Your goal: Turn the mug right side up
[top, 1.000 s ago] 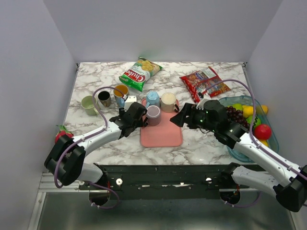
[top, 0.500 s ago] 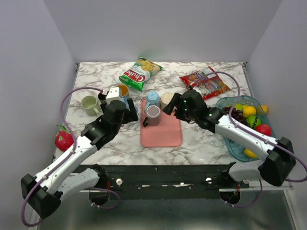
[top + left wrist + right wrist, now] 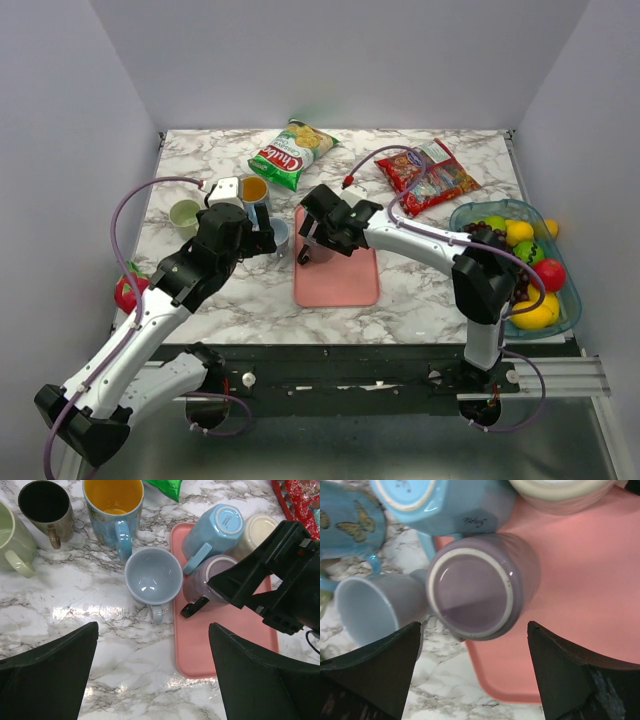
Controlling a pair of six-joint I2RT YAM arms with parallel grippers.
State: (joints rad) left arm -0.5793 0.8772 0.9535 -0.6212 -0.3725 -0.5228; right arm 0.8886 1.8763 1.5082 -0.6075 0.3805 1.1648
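Note:
A purple mug (image 3: 475,592) stands base-up on the pink tray (image 3: 340,285). My right gripper (image 3: 475,680) hovers open just short of it, and the mug is not between the fingers. In the left wrist view the black right gripper hides part of the purple mug (image 3: 200,577). A light blue mug (image 3: 215,530) stands upside down with its base showing, and a cream mug (image 3: 257,530) stands behind the purple one on the tray. A grey-blue mug (image 3: 153,575) stands upright on the marble beside the tray. My left gripper (image 3: 152,680) is open and empty, drawn back from it.
A butterfly mug (image 3: 114,505), a dark mug (image 3: 45,505) and a green mug (image 3: 10,537) stand upright at the left. A green chip bag (image 3: 293,152) and a red snack bag (image 3: 425,172) lie at the back. A fruit bowl (image 3: 515,290) sits at the right edge.
The left gripper opened, let go of the grey-blue mug and drew back to the left. The right arm swung left across the tray to the purple mug.

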